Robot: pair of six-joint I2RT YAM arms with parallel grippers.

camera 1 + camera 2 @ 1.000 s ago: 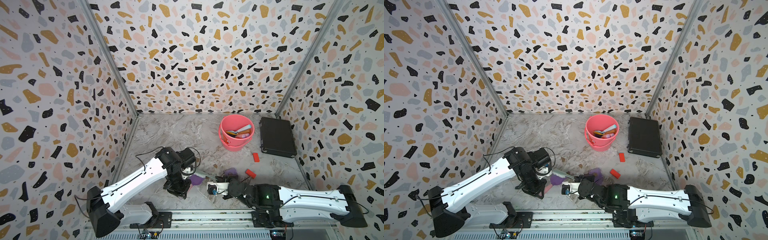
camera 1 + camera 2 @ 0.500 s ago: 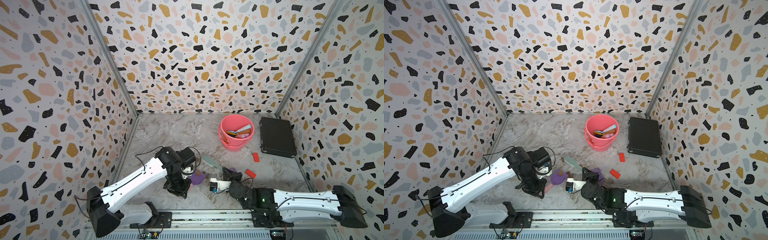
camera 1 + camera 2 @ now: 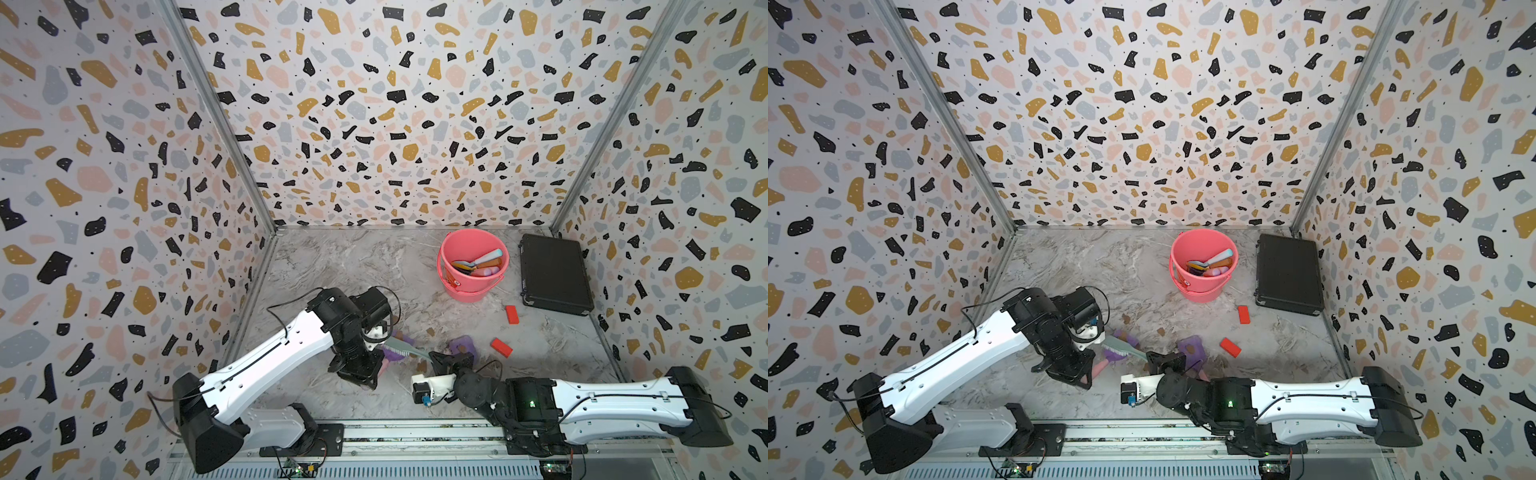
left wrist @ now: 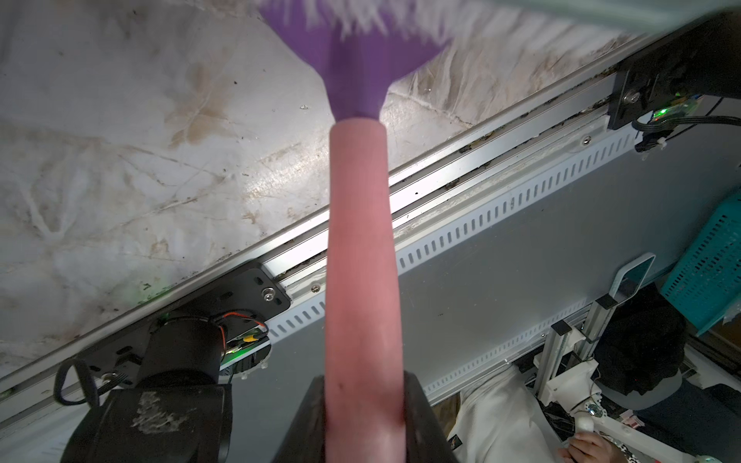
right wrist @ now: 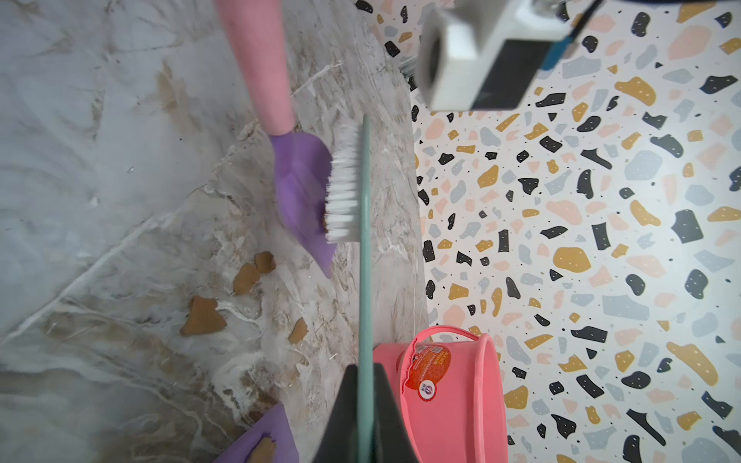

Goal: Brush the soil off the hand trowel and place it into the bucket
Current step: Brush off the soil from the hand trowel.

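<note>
Currently, two arms are working over the grey marble-patterned table [image 3: 353, 266].

- **Left hand** [image 4: 363, 417]: it is pinching the far end of the round pink handle of one hand trowel [image 4: 361, 240] with a purple plastic blade, one finger pressing on each side.
- **Trowel position:** the trowel is sitting low near the front of the table, between the two arms and well apart from the bucket. I cannot tell whether the blade is touching the table.
- **Right hand** [image 5: 364, 417]: its fingers are pressing together on the thin pale-green handle of one scrubbing brush [image 5: 345, 180] with white bristles.
- **Brush contact:** the bristles are lying against the purple blade, and they are showing blurred in the left wrist view.
- **Soil count, right wrist view:** four flat brown blobs of soil [image 5: 202, 316] are lying on the table near the blade tip. One small brown speck is sitting under the bristles on the blade. One more blob is resting on a second purple blade [image 5: 260, 437], which is lying on the table beside the right hand with its handle hidden.
- **Bucket:** one round coral-pink plastic bucket [image 3: 469, 291] is standing upright toward the back of the table. It is holding several coloured tools [image 3: 478, 264], and I cannot tell how many.
- **Other items:** one flat black case [image 3: 555, 274] is lying just beside the bucket. Two small red rectangular blocks [image 3: 512, 314] are lying apart between the bucket and the right arm.
</note>
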